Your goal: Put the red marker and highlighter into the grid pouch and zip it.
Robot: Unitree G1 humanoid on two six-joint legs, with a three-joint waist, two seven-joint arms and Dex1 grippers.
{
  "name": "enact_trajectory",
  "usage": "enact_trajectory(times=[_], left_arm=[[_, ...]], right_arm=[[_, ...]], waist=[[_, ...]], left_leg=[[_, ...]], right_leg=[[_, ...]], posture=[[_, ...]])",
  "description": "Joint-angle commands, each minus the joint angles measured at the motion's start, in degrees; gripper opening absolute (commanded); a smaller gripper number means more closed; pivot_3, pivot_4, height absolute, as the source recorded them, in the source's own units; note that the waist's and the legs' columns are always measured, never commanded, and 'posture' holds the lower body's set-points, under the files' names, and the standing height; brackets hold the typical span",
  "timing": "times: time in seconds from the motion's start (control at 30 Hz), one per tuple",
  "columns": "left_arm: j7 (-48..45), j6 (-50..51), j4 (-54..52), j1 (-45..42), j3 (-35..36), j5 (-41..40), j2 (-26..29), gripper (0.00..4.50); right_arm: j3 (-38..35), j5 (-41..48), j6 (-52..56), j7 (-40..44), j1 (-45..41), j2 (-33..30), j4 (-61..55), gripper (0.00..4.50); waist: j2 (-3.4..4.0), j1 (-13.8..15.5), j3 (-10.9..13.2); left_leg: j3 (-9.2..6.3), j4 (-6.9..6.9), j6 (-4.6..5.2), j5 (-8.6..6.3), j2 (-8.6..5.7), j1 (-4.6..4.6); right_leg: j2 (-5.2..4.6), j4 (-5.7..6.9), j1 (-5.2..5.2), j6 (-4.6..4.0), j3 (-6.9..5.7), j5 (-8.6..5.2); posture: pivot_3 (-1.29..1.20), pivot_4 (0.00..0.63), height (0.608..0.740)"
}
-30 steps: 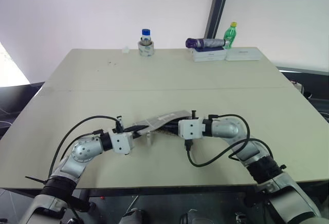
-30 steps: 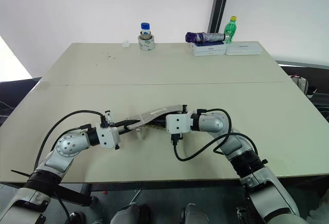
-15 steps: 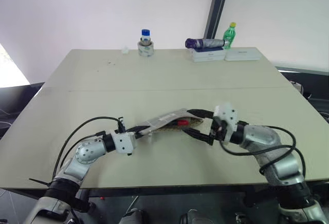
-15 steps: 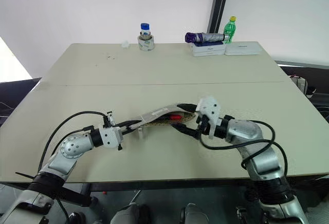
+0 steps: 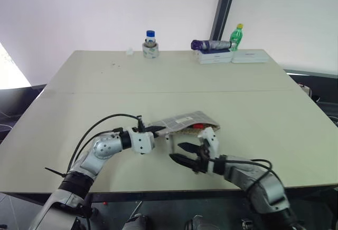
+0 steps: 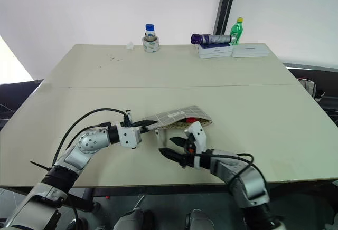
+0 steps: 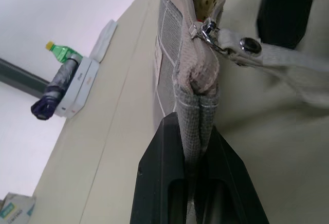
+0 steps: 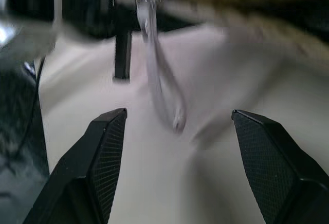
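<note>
The grid pouch [image 5: 185, 120] lies near the table's front, grey with white lines, its mouth gaping at the right end. The red marker's cap [image 5: 198, 126] peeks out of that mouth; its barrel is hidden inside. The highlighter is hidden. My left gripper [image 5: 154, 131] is shut on the pouch's left corner; the left wrist view shows its fingers [image 7: 164, 147] clamping the fabric just below the zipper pull [image 7: 205, 29] and a strap [image 7: 267, 54]. My right gripper [image 5: 175, 151] hangs open in front of the pouch, holding nothing, with the strap loop [image 8: 162, 85] dangling ahead of it.
Along the far edge stand a jar with a blue lid [image 5: 150, 44], a purple object on white boxes [image 5: 211, 45] and a green bottle [image 5: 238, 35]. The table's near edge [image 5: 158, 192] runs just behind my grippers.
My right gripper drew back from the pouch mouth toward the near edge, rolling and standing open. The red cap now shows in the mouth. My left gripper shifted right with the pouch.
</note>
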Motion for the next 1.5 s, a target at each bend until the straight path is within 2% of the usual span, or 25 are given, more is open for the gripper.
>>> enact_trajectory(times=[0.03, 0.13, 0.17, 0.23, 0.3, 0.4, 0.5, 0.8, 0.93, 1.13, 1.2, 1.23, 1.33, 1.47, 1.5], left_arm=[[1.9, -1.1, -0.5, -1.1, -0.3, 1.7, 0.3, 0.0], [2.4, -0.8, -0.7, -1.1, -0.3, 2.1, -0.2, 0.0], [2.5, -0.9, -0.8, -1.0, -0.4, 2.3, -0.2, 0.0], [2.6, -0.9, -1.0, -1.0, -0.5, 2.5, -0.2, 0.0], [2.9, -0.8, -1.0, -0.8, -0.4, 2.6, -0.1, 0.0], [3.2, -1.1, -0.6, -0.6, -0.4, 2.8, 0.1, 0.0], [3.3, -1.2, -0.2, -0.6, -0.1, 2.8, 0.5, 0.0], [3.0, -4.3, 1.4, 2.6, 2.4, 0.9, 6.1, 0.0], [0.8, -4.6, 2.2, 3.9, 3.1, -3.2, 8.1, 0.0], [-2.9, -2.2, 2.7, 4.7, 3.5, -9.0, 8.9, 0.0], [-7.6, 3.5, 0.9, 5.7, 4.0, -16.1, 8.3, 0.71], [-7.7, 6.1, -0.2, 6.1, 5.1, -19.3, 7.3, 1.01], [-7.0, 9.9, -2.8, 7.3, 8.2, -23.2, 6.0, 2.41], [-10.8, 19.3, -9.1, 11.8, 12.0, -31.7, 7.2, 4.41], [-11.2, 21.3, -10.8, 14.0, 14.2, -33.9, 8.2, 4.5]], right_arm=[[0.2, 0.3, -1.3, -0.1, -2.6, 1.8, -0.1, 3.38], [1.0, 0.0, -2.0, 0.5, -3.5, 2.5, 0.4, 3.38], [-0.1, 1.3, -1.2, -0.2, -3.8, 3.4, 0.8, 3.14], [-1.1, 2.6, -0.1, -0.6, -4.2, 4.1, 1.1, 2.52], [-0.3, 1.7, -0.4, 0.1, -3.9, 3.4, 0.8, 1.42], [-0.7, 1.8, -0.2, 0.1, -3.6, 3.1, 0.6, 0.11], [-1.9, 2.1, 0.1, 0.2, -3.3, 2.0, -0.1, 0.05], [-6.0, -6.8, -9.9, 10.4, -2.2, -18.8, 9.9, 0.05], [-8.8, -9.7, -15.6, 11.5, -3.9, -24.4, 18.5, 0.05], [-9.1, -10.9, -19.0, 12.2, -6.2, -24.1, 21.1, 0.05], [-9.2, -9.0, -17.3, 12.3, -6.7, -22.3, 19.3, 0.0], [-9.4, -8.0, -16.8, 12.5, -7.1, -21.4, 18.7, 0.28], [-9.3, -8.8, -18.5, 12.7, -7.8, -20.7, 18.1, 1.31], [-10.8, -8.5, -19.7, 13.0, -9.0, -21.0, 18.7, 3.4], [-11.5, -7.9, -19.9, 13.7, -9.3, -21.4, 18.4, 3.91]], waist=[[0.0, 0.1, 0.0], [0.0, 0.1, 0.0], [0.0, 0.0, 0.0], [0.0, -0.1, 0.0], [0.0, 0.0, 0.0], [0.0, 0.0, 0.0], [0.0, -0.1, 0.0], [0.02, -0.1, 0.0], [0.01, -0.1, 0.0], [0.02, -0.1, 0.0], [0.02, -0.1, 0.0], [0.02, -0.1, 0.0], [0.03, -0.1, 0.0], [0.03, -0.1, 0.0], [0.03, -0.2, 0.0]], left_leg=[[0.0, 0.0, 0.01, -0.01, -0.01, -0.01], [-0.01, 0.02, 0.03, -0.02, -0.02, -0.01], [-0.01, 0.02, 0.03, -0.02, -0.02, -0.01], [-0.01, 0.02, 0.03, -0.02, -0.01, -0.01], [-0.01, 0.01, 0.03, -0.02, 0.0, -0.01], [0.0, 0.02, 0.03, -0.02, -0.01, -0.01], [0.0, 0.01, 0.03, -0.02, 0.0, -0.01], [0.02, 0.0, 0.08, -0.06, -0.05, -0.01], [0.06, 0.01, 0.08, -0.06, -0.05, 0.0], [0.08, 0.01, 0.07, -0.05, -0.02, 0.02], [0.09, 0.01, 0.07, -0.05, -0.02, 0.02], [0.09, 0.01, 0.07, -0.05, -0.02, 0.02], [0.08, 0.01, 0.07, -0.05, 0.0, 0.02], [0.08, 0.03, 0.07, -0.05, -0.03, 0.01], [0.08, 0.03, 0.07, -0.05, -0.03, 0.01]], right_leg=[[-0.01, 0.0, 0.0, 0.0, 0.0, 0.0], [-0.02, 0.0, 0.01, 0.0, 0.0, 0.0], [-0.02, 0.0, 0.01, 0.0, 0.0, 0.0], [-0.01, 0.0, 0.0, 0.0, 0.0, 0.0], [-0.01, 0.0, 0.0, 0.0, 0.0, 0.0], [-0.02, 0.0, 0.0, 0.0, 0.0, 0.0], [-0.02, 0.0, 0.0, 0.0, 0.0, 0.0], [-0.09, -0.01, -0.02, 0.0, 0.01, 0.0], [-0.12, -0.02, -0.02, 0.0, 0.01, 0.0], [-0.09, -0.01, -0.02, 0.01, 0.01, 0.0], [-0.09, -0.01, -0.02, 0.01, 0.01, 0.0], [-0.09, -0.01, -0.01, 0.01, 0.01, 0.0], [-0.09, -0.01, -0.02, 0.01, 0.01, 0.0], [-0.11, -0.01, 0.0, 0.02, 0.01, 0.0], [-0.12, -0.01, 0.0, 0.02, 0.02, 0.0]], posture=[[0.0, 0.15, 0.74], [0.0, 0.15, 0.74], [0.0, 0.15, 0.74], [0.0, 0.15, 0.74], [0.0, 0.15, 0.74], [0.0, 0.15, 0.74], [0.0, 0.15, 0.74], [0.0, 0.15, 0.74], [0.0, 0.15, 0.74], [0.0, 0.15, 0.74], [0.0, 0.15, 0.74], [0.0, 0.15, 0.74], [0.0, 0.15, 0.74], [0.0, 0.15, 0.74], [0.0, 0.15, 0.74]])
